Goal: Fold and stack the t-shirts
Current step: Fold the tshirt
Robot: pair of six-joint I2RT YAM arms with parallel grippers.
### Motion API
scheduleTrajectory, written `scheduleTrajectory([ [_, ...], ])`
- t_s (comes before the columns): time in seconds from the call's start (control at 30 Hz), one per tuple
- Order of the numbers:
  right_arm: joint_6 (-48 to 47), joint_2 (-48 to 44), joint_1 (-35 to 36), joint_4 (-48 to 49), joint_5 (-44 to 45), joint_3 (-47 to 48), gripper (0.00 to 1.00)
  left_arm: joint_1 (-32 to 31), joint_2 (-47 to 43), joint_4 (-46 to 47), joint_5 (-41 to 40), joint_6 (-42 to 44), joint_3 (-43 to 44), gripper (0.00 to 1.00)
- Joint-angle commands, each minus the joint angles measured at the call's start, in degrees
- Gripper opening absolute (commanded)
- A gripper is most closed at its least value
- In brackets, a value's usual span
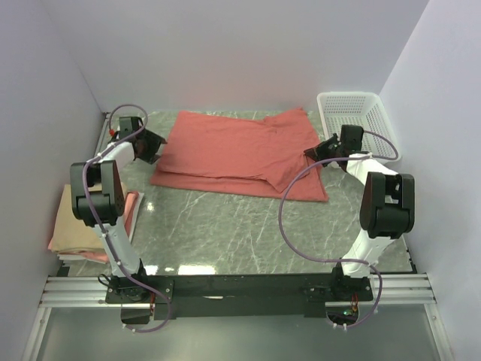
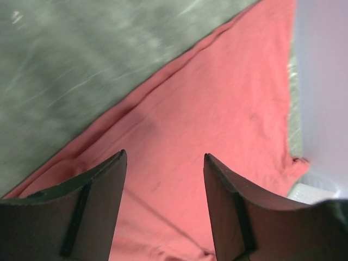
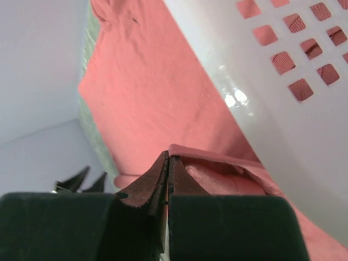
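The salmon-red t-shirt lies spread on the far half of the table, partly folded over itself. My left gripper hovers at the shirt's left edge. In the left wrist view it stands open above the red cloth with nothing between the fingers. At the shirt's right edge my right gripper is shut, and a fold of the red cloth runs out from its tips. A tan-beige t-shirt rests folded on a pink one at the near left.
A white mesh basket stands at the back right, close beside my right gripper; its wall fills the right of the right wrist view. White walls enclose the table on three sides. Green marble tabletop shows in front of the shirt.
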Motion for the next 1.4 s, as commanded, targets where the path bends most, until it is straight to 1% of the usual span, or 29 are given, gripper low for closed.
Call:
scheduleTrajectory([
  [0.0, 4.3, 0.8, -0.6, 6.8, 0.3, -1.1, 0.0, -0.2, -7.0, -1.3, -4.3, -0.2, -4.2, 0.63],
  [0.17, 4.5, 1.7, -0.5, 7.2, 1.1, -1.1, 0.0, -0.4, -10.6, -0.4, -6.8, -1.6, -9.7, 0.63],
  [0.27, 4.2, 1.7, -0.5, 7.5, 1.0, -1.1, 0.03, -1.0, -9.8, -1.0, -7.1, -1.6, -9.4, 0.63],
  [0.3, 4.1, 1.7, -0.6, 7.6, 1.0, -1.2, 0.09, -1.3, -8.9, -1.3, -7.4, -1.7, -9.1, 0.63],
  [0.37, 3.5, 1.1, -0.5, 7.9, 1.0, -1.5, 0.16, -1.7, -8.4, -1.7, -7.7, -2.2, -8.7, 0.63],
  [0.4, 3.1, 1.0, -0.5, 7.8, 1.1, -1.5, 0.24, -1.8, -8.2, -1.4, -7.6, -2.3, -8.7, 0.63],
  [0.47, 2.3, 0.5, -0.3, 7.3, 1.4, -1.2, 0.32, -1.9, -8.3, -1.2, -7.8, -2.6, -8.9, 0.63],
  [0.5, 1.3, 0.5, -0.2, 6.8, 1.5, -0.9, 0.42, -2.0, -8.4, -0.7, -7.7, -2.5, -8.9, 0.63],
  [0.53, 0.8, 0.4, -0.1, 6.3, 1.5, -0.2, 0.45, -2.0, -8.2, -0.3, -7.3, -2.3, -8.7, 0.64],
  [0.57, -0.5, 0.4, 0.1, 5.2, 1.6, 0.2, 0.51, -2.0, -7.9, -0.5, -7.3, -2.2, -7.9, 0.64],
  [0.67, -3.7, -1.2, 0.8, 3.6, 2.9, 1.2, 0.58, -2.0, -6.1, -1.0, -6.7, -2.2, -5.8, 0.64],
  [0.73, -5.9, -3.4, 1.6, 0.8, 5.6, 1.4, 0.58, -2.1, -5.6, -1.9, -6.5, -1.9, -4.5, 0.64],
  [0.77, -8.5, -4.2, 2.1, -1.6, 6.7, 1.4, 0.58, -2.1, -5.9, -1.8, -6.5, -1.9, -4.6, 0.64],
  [0.87, -12.0, -7.9, 4.5, -4.0, 11.1, -0.6, 0.58, -2.0, -8.6, -2.0, -7.9, -2.0, -5.6, 0.64],
  [0.9, -12.8, -8.9, 6.7, -4.9, 12.8, -1.2, 0.58, -2.1, -9.9, -2.2, -7.9, -2.0, -5.7, 0.64],
  [0.93, -13.6, -10.1, 7.6, -5.6, 15.9, -1.5, 0.58, -2.1, -10.5, -3.4, -7.8, -1.9, -5.9, 0.65],
  [0.97, -14.8, -10.5, 8.5, -6.6, 17.6, -1.9, 0.59, -2.1, -11.8, -3.9, -9.6, -1.7, -6.0, 0.65],
  [1.03, -15.7, -11.3, 9.9, -7.2, 20.4, -2.7, 0.59, -2.1, -12.9, -5.5, -10.2, -1.2, -6.5, 0.66],
  [1.1, -16.9, -11.4, 10.6, -8.1, 21.0, -2.9, 0.59, -2.1, -14.5, -6.0, -11.3, -0.9, -7.2, 0.66],
  [1.23, -19.0, -11.6, 14.5, -9.2, 23.7, -3.6, 0.59, -2.2, -17.8, -6.1, -12.2, -2.2, -12.4, 0.66],
  [1.37, -19.4, -10.4, 16.6, -8.5, 22.9, -4.3, 0.59, -2.4, -19.3, -5.2, -13.2, -3.4, -15.6, 0.66],
])
